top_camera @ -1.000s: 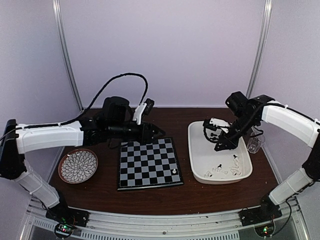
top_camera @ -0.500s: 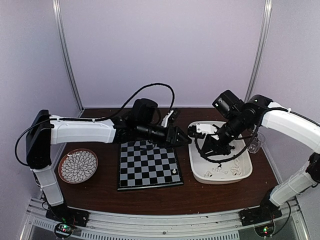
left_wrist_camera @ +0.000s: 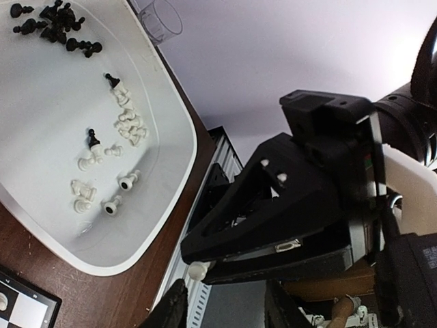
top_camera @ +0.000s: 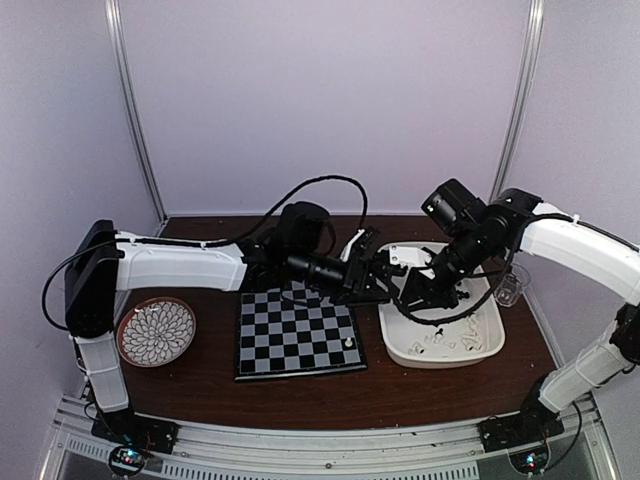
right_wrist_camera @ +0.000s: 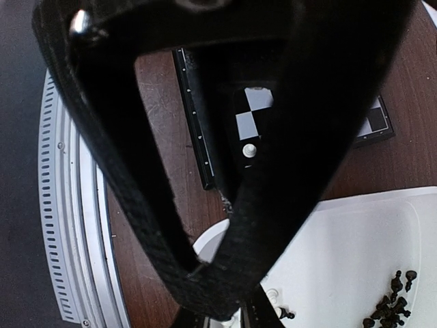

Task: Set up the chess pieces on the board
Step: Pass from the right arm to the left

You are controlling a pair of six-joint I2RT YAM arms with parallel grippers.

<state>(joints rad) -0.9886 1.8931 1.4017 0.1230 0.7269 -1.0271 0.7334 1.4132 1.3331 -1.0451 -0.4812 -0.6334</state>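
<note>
The left gripper (left_wrist_camera: pixel 225 311) and the right gripper (left_wrist_camera: pixel 202 262) are pictured tip to tip over the left edge of the white tray (top_camera: pixel 440 358), which is set at the right side of the table (top_camera: pixel 300 395). A white chess piece (left_wrist_camera: pixel 197 271) is seen pinched at the very tip of the right gripper's nearly closed jaws, though the hold can only partly be made out from the wrist view. The left gripper's fingers (left_wrist_camera: pixel 172 309) are held apart close by, with nothing between them. The board (top_camera: pixel 295 335) is laid at the middle of the table, and a lone white piece (top_camera: pixel 348 342) is stood by its near right corner. The other chess pieces (left_wrist_camera: pixel 126 123) are scattered in the tray, the black pieces (left_wrist_camera: pixel 54 20) gathered at one end. A patterned plate (top_camera: pixel 157 331) is placed by the table's left edge.
</note>
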